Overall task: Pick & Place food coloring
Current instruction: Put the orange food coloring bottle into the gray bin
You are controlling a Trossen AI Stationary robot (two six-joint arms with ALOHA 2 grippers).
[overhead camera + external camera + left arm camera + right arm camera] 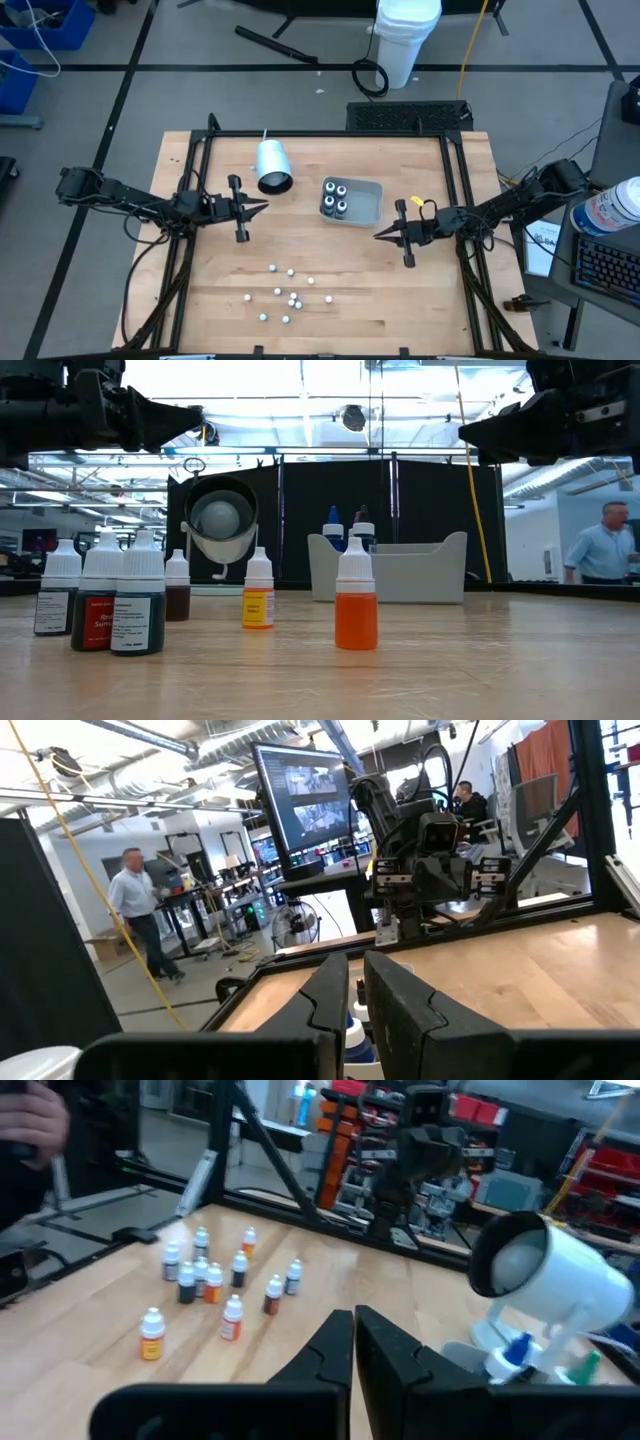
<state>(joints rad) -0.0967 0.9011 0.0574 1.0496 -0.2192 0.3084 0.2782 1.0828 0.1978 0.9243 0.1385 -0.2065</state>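
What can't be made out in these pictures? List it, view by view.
High view: loose food coloring bottles are too small; liquid colours unreadable.
Low view: tray wall hides the bodies of the bottles inside.
Left wrist view: left hand blocks most of one bottle cap.

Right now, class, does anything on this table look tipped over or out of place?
No: the white desk lamp stands beside the tray, its open mouth facing the scattered food coloring bottles. Those bottles stand upright; four more sit in the tray.
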